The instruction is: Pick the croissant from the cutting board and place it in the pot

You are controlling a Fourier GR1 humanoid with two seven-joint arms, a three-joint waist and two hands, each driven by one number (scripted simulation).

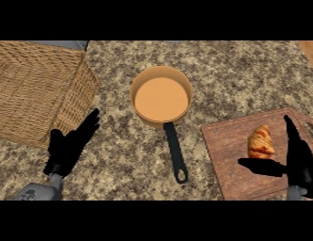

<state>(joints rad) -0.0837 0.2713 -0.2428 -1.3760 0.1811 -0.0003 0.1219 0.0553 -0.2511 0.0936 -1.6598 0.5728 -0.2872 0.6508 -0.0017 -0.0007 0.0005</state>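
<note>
**Croissant on the cutting board, pot empty, both hands open**

The pot (161, 98), taken as the landmark, sits on the granite counter (249, 75) with its orange interior bare; its black handle (176, 153) runs from the rim toward the viewer. The croissant (261, 141) lies to the right of the pot, resting on the wooden cutting board (231, 136), nearer the viewer than the pot's rim. The right hand (300, 160) hovers over the board just right of the croissant, fingers straight and extended away from the viewer, thumb spread toward the pot handle below the croissant; the hand holds nothing, and whether the thumb touches the pastry cannot be judged from this angle. The left hand (72, 143) lies left of the pot handle, fingers straight and empty. A wicker basket (27, 89) stands left of the pot, just beyond those fingertips; nothing shows inside it. Between croissant and pot only the board's left part and bare counter appear.
</note>
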